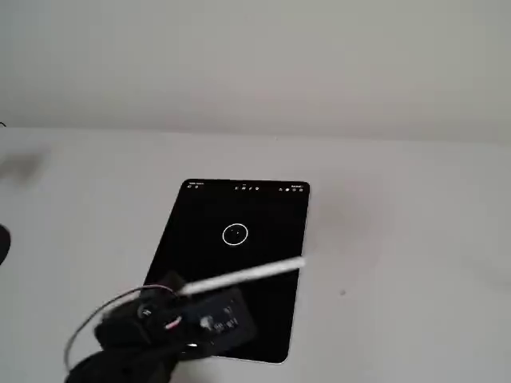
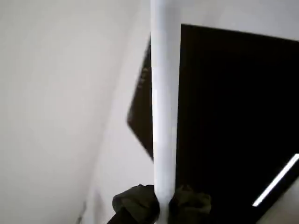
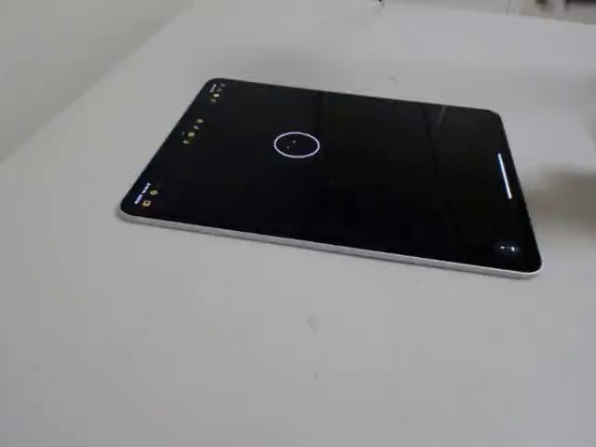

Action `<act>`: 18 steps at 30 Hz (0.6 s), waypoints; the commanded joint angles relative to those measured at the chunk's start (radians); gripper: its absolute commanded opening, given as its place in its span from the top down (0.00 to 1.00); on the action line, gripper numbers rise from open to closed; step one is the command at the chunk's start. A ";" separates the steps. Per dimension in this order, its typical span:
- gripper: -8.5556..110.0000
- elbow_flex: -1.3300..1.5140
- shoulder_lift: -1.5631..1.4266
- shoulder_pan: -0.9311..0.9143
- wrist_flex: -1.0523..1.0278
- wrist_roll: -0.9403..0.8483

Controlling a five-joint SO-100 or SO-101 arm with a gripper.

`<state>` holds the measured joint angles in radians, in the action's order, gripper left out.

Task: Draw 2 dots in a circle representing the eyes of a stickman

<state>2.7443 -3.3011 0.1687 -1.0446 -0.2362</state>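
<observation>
At the lower left of a fixed view, your gripper [image 1: 185, 291] is clamped on a white stylus [image 1: 243, 275] slanting right above the tablet [image 1: 279, 319]; the circle [image 1: 235, 234], faint dots [image 1: 237, 233] inside, lies apart beyond it.
</observation>
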 commanded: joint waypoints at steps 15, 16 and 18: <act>0.93 0.245 -0.023 -0.101 -0.077 0.003; 0.93 0.253 -0.023 -0.101 -0.077 0.003; 0.93 0.272 -0.023 -0.101 -0.077 0.003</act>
<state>3.0112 -3.3149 0.0813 -1.1167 -0.2378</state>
